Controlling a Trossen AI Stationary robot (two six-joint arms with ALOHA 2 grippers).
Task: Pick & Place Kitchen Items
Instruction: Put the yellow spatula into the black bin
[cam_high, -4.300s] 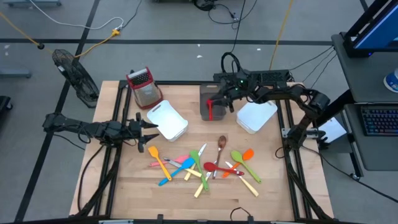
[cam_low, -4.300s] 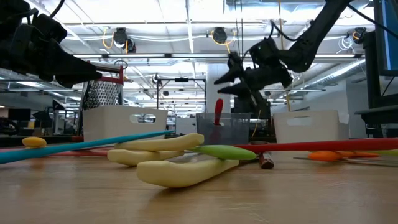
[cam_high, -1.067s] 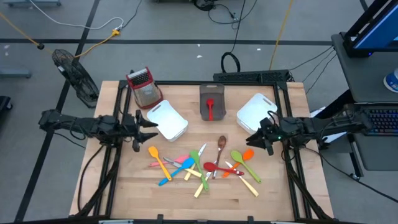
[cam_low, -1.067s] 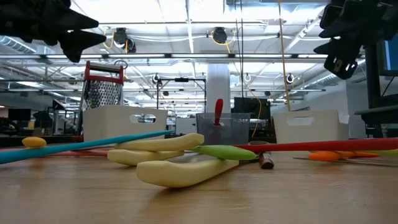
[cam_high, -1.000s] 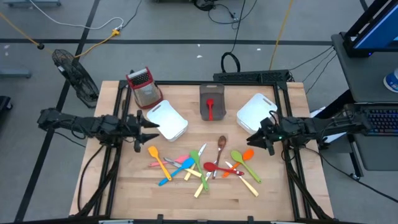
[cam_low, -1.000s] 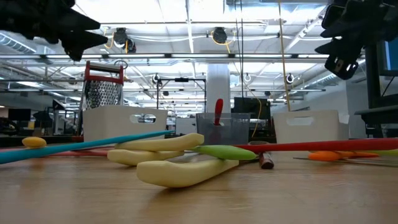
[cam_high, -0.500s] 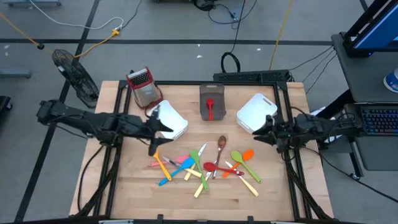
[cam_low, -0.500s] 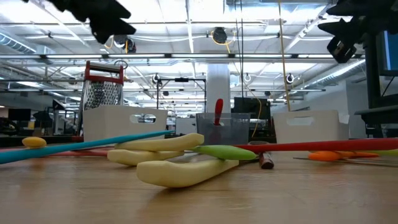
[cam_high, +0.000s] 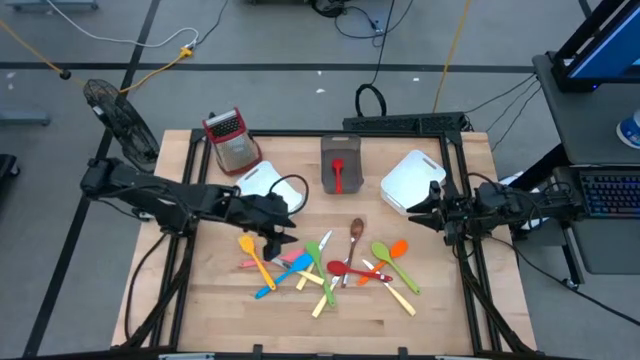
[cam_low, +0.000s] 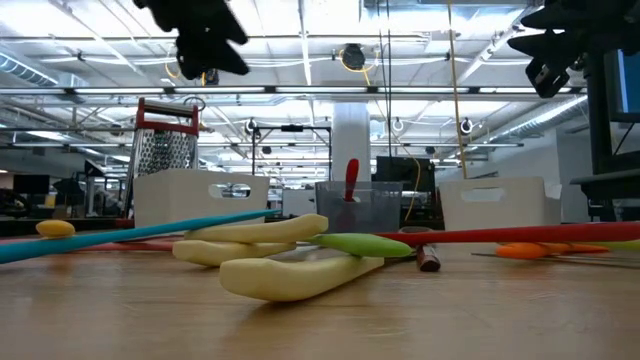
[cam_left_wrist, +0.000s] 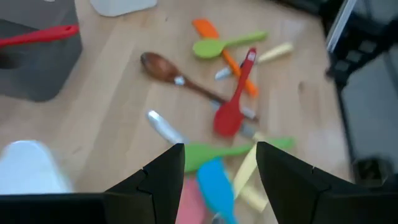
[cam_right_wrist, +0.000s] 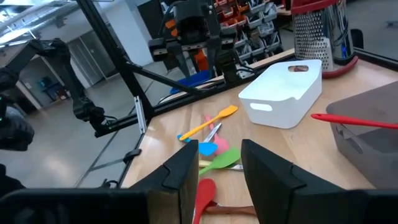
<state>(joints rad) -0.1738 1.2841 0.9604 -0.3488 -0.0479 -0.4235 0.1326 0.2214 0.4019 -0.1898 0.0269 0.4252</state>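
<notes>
The kitchen items (cam_high: 325, 262) lie in a loose pile on the wooden table's middle: coloured plastic spoons and spatulas, cream-handled cutlery and a brown wooden spoon (cam_high: 356, 235). A red spatula (cam_high: 339, 176) stands in the grey bin (cam_high: 340, 150). My left gripper (cam_high: 280, 228) hovers open and empty above the pile's left part. Its wrist view (cam_left_wrist: 221, 149) looks down on the blue spatula (cam_left_wrist: 217, 186), the red spoon (cam_left_wrist: 233, 112) and the wooden spoon (cam_left_wrist: 168, 68). My right gripper (cam_high: 425, 212) is open and empty in the air by the table's right edge, and its wrist view (cam_right_wrist: 217, 149) looks across the pile.
A white bin (cam_high: 262, 182) stands at the back left, partly under my left arm. A second white bin (cam_high: 412, 183) stands at the back right, beside my right gripper. A red-topped box grater (cam_high: 230, 138) stands at the far left corner. Bare wood lies along the near edge.
My left gripper has moved a short way toward the right and the near edge, and now hangs over the left part of the pile. My right gripper has drawn back from the grey bin to the table's right edge. The utensils have not moved.
</notes>
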